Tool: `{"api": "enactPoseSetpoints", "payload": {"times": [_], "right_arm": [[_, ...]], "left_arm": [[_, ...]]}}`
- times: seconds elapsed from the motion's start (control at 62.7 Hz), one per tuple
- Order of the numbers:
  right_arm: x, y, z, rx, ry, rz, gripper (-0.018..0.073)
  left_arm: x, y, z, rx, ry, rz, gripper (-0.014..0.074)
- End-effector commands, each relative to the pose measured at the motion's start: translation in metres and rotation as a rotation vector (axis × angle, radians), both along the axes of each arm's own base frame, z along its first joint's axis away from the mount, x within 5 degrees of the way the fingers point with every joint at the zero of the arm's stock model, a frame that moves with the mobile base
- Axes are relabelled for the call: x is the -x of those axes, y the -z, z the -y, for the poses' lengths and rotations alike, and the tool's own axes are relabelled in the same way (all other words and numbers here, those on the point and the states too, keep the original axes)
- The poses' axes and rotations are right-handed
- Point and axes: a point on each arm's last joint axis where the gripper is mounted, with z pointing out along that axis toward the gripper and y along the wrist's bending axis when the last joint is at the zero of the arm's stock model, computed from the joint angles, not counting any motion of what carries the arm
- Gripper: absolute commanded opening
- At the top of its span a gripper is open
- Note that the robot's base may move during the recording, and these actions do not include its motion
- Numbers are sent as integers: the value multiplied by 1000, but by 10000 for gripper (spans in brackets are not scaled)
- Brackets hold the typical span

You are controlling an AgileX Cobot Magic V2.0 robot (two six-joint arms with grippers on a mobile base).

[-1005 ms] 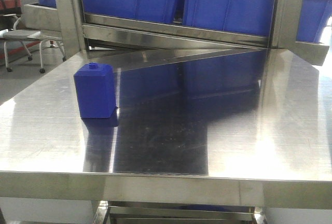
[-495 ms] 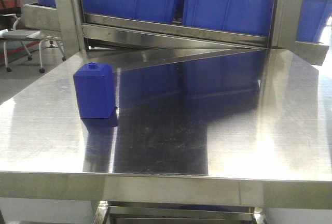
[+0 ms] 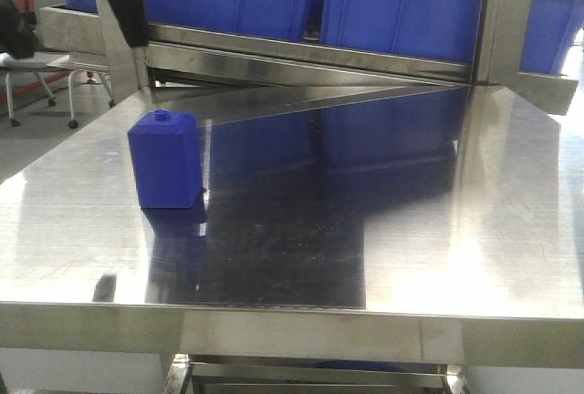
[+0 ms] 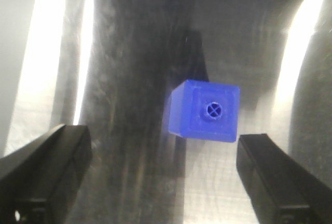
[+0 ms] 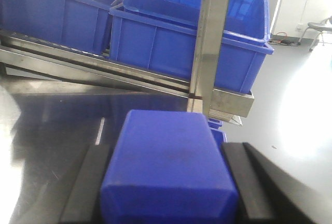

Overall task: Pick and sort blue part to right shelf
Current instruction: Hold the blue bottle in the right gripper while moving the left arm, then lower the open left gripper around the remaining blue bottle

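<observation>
Front view: the left arm (image 3: 126,2) had just entered at far left, above the blue part (image 3: 167,161) standing on the worktop (image 3: 411,230).
Left wrist view: the left pincer (image 4: 163,146) gaped wide over it, likely poised to descend.
Right wrist view: the right pincer (image 5: 167,185) clamped another blue block (image 5: 168,156).

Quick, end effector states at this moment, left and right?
Left end effector: open, hovering over the capped blue block.
Right end effector: shut on a blue block.
</observation>
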Motion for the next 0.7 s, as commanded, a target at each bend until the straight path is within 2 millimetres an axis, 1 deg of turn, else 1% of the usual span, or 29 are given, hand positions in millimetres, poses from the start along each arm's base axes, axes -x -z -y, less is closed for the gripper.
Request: {"api": "enactPoseSetpoints", "payload": {"times": [0.0, 0.144, 0.495, 0.574, 0.686], "right_arm": [[1, -17, 1, 7, 14, 111, 426], [1, -17, 1, 7, 14, 111, 426], [1, -17, 1, 7, 14, 111, 426], [1, -17, 1, 7, 14, 111, 426], [1, -17, 1, 7, 14, 111, 426]], "left_arm": [[-5, -19, 7, 26, 16, 29, 641], [-20, -13, 17, -7, 62, -22, 641], [-55, 0, 40, -56, 63, -141, 641], [-59, 3, 43, -75, 87, -167, 641], [-62, 10, 49, -51, 95, -196, 641]]}}
